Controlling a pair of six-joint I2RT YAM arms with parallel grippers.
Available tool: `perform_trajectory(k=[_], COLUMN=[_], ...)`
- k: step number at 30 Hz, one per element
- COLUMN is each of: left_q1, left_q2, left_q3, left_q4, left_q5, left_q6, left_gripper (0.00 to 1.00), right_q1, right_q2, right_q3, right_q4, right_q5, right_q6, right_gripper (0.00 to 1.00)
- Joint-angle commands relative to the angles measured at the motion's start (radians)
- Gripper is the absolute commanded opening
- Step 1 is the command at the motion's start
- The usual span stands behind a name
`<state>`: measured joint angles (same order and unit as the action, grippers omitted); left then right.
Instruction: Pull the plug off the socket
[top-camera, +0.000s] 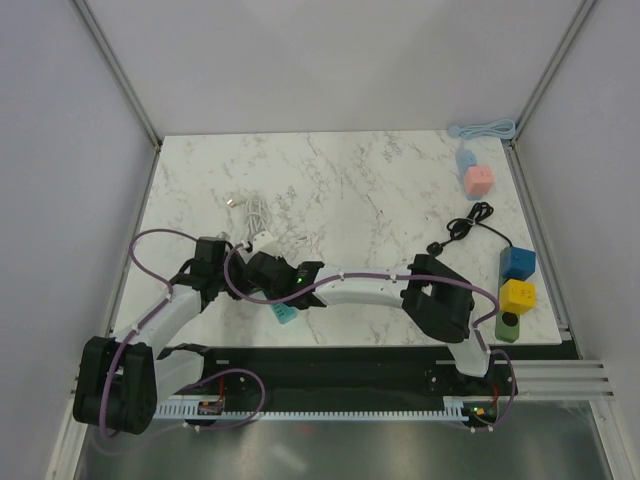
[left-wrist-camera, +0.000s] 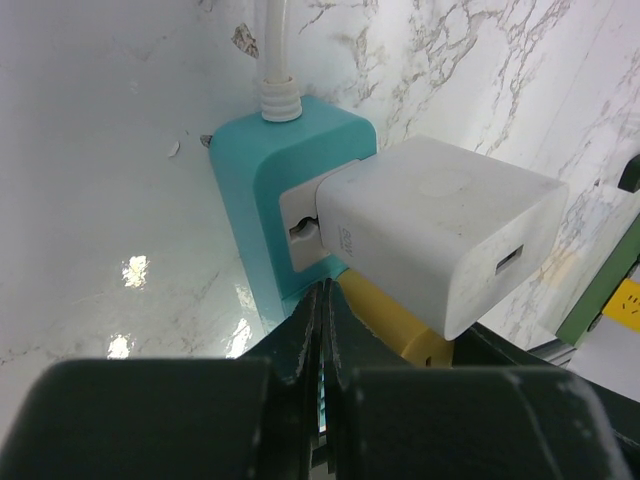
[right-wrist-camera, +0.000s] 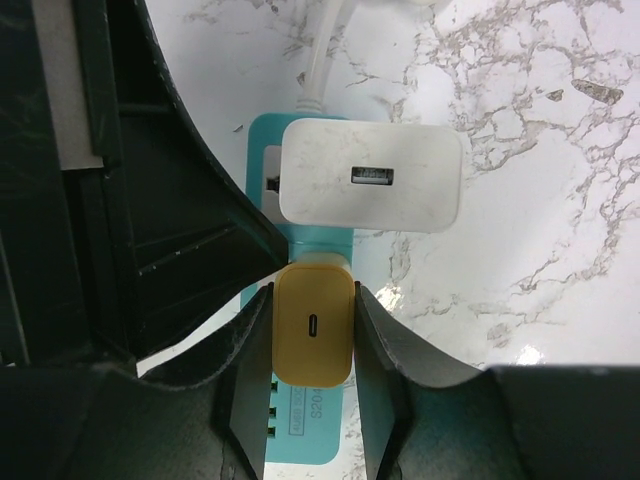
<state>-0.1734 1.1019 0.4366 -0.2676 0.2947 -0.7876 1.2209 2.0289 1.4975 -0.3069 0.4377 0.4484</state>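
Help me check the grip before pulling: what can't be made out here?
- Top view: the arms cover most of the power strip; only a teal corner shows.
- Right wrist view: the yellow plug hides its own prongs; seating unclear.
- Left wrist view: the white charger covers most of the yellow plug; whether the shut left gripper touches the power strip is unclear.

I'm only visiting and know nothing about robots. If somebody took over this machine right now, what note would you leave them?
The left gripper is shut on nothing, its tips at the edge of the teal socket strip.
The right gripper is closed on the yellow plug, a finger on each side.
The yellow plug appears still seated in the strip, beside the white charger.
Done: grip taken. Left: pull the plug straight out.
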Motion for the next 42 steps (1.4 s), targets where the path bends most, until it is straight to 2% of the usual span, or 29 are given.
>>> perform_trajectory(k=[1, 7, 20, 25, 29, 32, 34, 37, 38, 39, 42], left_q1=[0.006, 0.006, 0.006, 0.006, 0.006, 0.006, 0.006, 0.006, 0.006, 0.005, 0.006], left_q2=[0.053, 0.059, 0.065, 0.059, 0.032, -0.013, -0.043, -0.108, -0.126, -0.152, -0.2], left_q3=[-0.041, -0.038, -0.035, -0.027, -0.003, 0.013, 0.022, 0.027, 0.025, 0.021, 0.022], left_q4=[-0.114, -0.125, -0.131, -0.131, -0.133, -0.134, -0.134, -0.139, -0.139, -0.14, -0.142], left_q5=[-0.167, -0.175, -0.18, -0.163, -0.129, -0.089, -0.062, -0.029, -0.025, -0.013, 0.039], left_q6=[0.028, 0.03, 0.03, 0.036, 0.056, 0.073, 0.091, 0.105, 0.099, 0.093, 0.061], left_gripper=[0.02, 0.02, 0.02, 0.02, 0.02, 0.02, 0.02, 0.02, 0.03, 0.08, 0.18], right_q1=[0.015, 0.02, 0.026, 0.022, -0.01, -0.082, -0.18, -0.387, -0.444, -0.549, -0.688], right_q2=[-0.007, -0.042, -0.059, -0.131, -0.254, -0.358, -0.409, -0.482, -0.495, -0.493, -0.441], right_q3=[0.067, 0.063, 0.112, 0.032, -0.08, -0.213, -0.325, -0.445, -0.468, -0.506, -0.516], right_q4=[0.0, -0.001, -0.001, -0.005, 0.018, 0.089, 0.162, 0.271, 0.3, 0.351, 0.454], right_q5=[0.064, 0.122, 0.114, 0.173, 0.151, 0.079, 0.023, -0.204, -0.376, -0.44, -0.629], right_q6=[0.033, 0.059, 0.032, 0.019, 0.003, -0.028, -0.036, -0.01, 0.007, 0.035, 0.056], right_gripper=[0.0, 0.0, 0.0, 0.0, 0.0, 0.0, 0.0, 0.0, 0.0, 0.0, 0.0])
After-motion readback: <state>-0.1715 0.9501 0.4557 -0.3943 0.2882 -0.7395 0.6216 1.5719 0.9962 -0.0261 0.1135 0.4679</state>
